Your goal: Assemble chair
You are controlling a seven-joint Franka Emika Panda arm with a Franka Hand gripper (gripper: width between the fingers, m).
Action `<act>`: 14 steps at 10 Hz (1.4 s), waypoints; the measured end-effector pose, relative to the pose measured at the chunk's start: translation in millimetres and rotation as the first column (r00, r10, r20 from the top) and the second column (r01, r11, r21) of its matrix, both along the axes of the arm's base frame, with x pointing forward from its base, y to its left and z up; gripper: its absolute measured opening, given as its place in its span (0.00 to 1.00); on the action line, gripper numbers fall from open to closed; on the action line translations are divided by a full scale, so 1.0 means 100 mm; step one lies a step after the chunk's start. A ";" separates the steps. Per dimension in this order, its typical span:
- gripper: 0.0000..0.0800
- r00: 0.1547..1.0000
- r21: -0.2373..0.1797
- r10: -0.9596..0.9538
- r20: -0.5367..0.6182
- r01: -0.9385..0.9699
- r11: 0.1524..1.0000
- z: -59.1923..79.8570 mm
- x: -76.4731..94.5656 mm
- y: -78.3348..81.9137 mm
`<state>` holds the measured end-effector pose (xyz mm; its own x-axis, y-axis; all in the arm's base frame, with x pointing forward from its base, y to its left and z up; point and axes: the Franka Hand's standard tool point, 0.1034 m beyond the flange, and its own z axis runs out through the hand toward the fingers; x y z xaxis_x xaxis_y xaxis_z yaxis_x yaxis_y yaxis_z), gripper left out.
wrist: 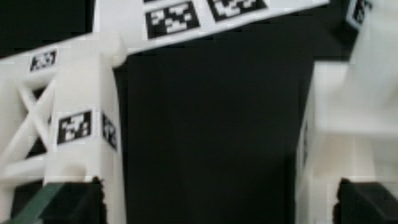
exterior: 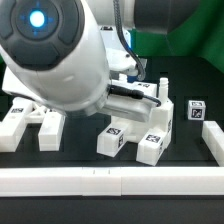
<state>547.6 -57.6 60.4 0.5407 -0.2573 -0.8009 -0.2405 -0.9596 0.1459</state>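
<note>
The chair parts are white blocks with black-and-white tags. In the exterior view a joined cluster (exterior: 150, 125) stands at the middle of the black table, a small tagged cube (exterior: 195, 110) sits to its right, and a frame of two joined bars lies at the left. My gripper (exterior: 140, 95) hangs over the table between the frame and the cluster, largely hidden by the arm. In the wrist view the gripper (wrist: 214, 205) is open, with only black table between its dark fingertips (wrist: 63, 205). A tagged bar (wrist: 178, 20), a tagged frame piece (wrist: 63, 120) and a plain white piece (wrist: 347, 120) surround that gap.
A long plain white rail (exterior: 110, 181) runs along the front of the table, and another rail (exterior: 213, 140) stands on the exterior view's right. The big white robot body (exterior: 55, 50) fills the upper left and hides the table behind it.
</note>
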 end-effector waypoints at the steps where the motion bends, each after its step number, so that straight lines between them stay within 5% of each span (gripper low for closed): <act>1: 0.81 1.000 0.001 0.001 -0.001 -0.001 1.000 0.00 0.00 0.01; 2: 0.81 1.000 0.000 0.001 0.000 -0.001 1.000 -0.01 0.00 0.01; 4: 0.81 0.973 -0.008 0.082 0.216 -0.082 0.997 0.00 0.27 0.02; 5: 0.81 0.940 0.006 0.130 0.314 -0.139 0.990 0.06 0.26 0.00; 8: 0.81 0.856 0.013 0.168 0.490 -0.200 0.980 0.18 0.25 -0.31; 11: 0.81 0.725 -0.070 0.192 0.661 -0.195 0.978 0.18 0.38 -0.37; 14: 0.81 0.678 -0.077 0.247 0.692 -0.272 0.959 0.13 0.33 -0.44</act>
